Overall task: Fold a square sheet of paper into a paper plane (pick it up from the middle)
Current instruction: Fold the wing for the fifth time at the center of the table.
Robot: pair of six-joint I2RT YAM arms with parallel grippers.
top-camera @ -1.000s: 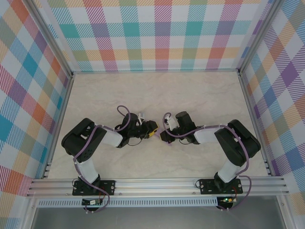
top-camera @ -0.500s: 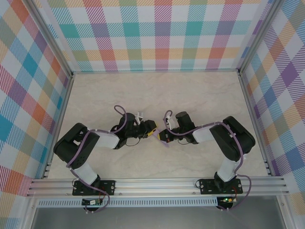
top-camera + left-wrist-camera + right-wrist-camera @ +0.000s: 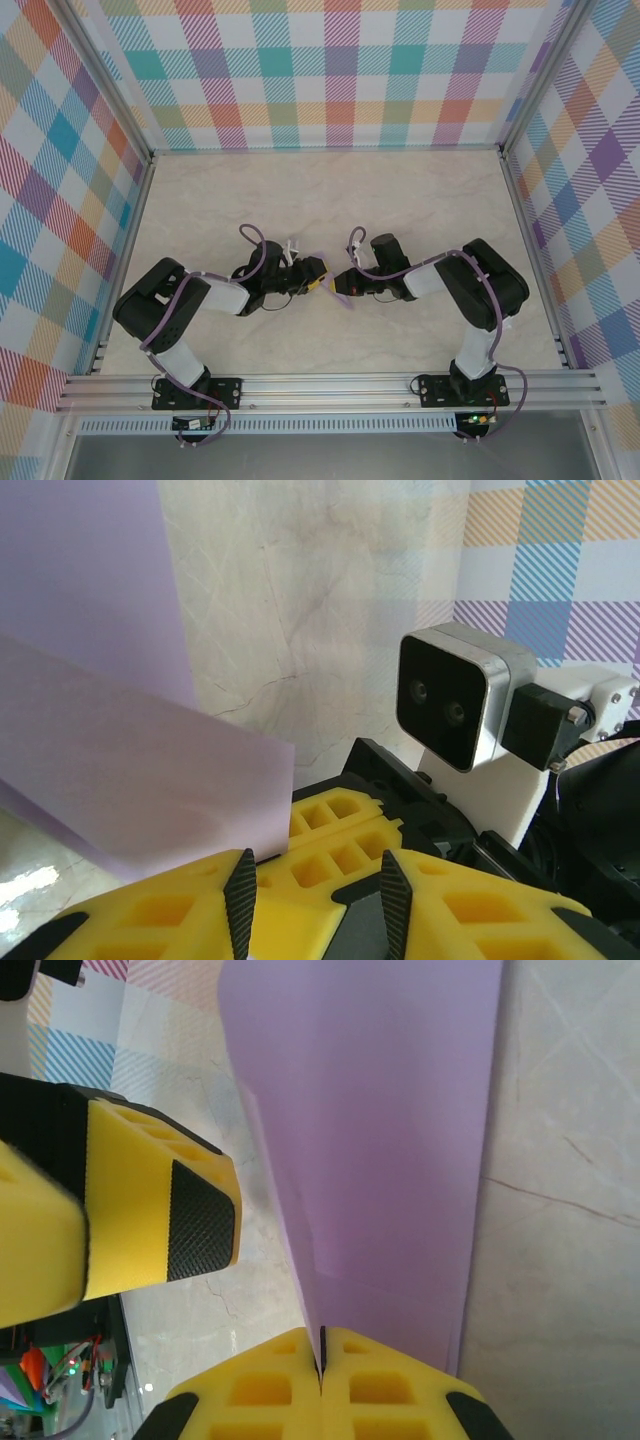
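Observation:
The lavender sheet of paper (image 3: 380,1130) is folded into a long narrow layered shape; whether it has a plane's form I cannot tell. My right gripper (image 3: 322,1355) is shut on its lower edge, yellow fingers pressed together with the paper standing up between them. My left gripper (image 3: 318,905) is open, its black pads apart with nothing between them. It faces the right gripper's yellow fingers (image 3: 340,830), and the paper (image 3: 120,780) hangs just beyond its left pad. In the top view the left gripper (image 3: 318,281) and right gripper (image 3: 338,285) meet tip to tip mid-table.
The marble-patterned table (image 3: 330,200) is enclosed by plaid walls (image 3: 330,70) at the back and sides. An aluminium rail (image 3: 330,390) runs along the near edge. The right wrist camera (image 3: 460,710) sits close in front of my left gripper.
The left arm shifted slightly early on, then held still. The right arm turned its gripper, keeping the tips close to the left gripper.

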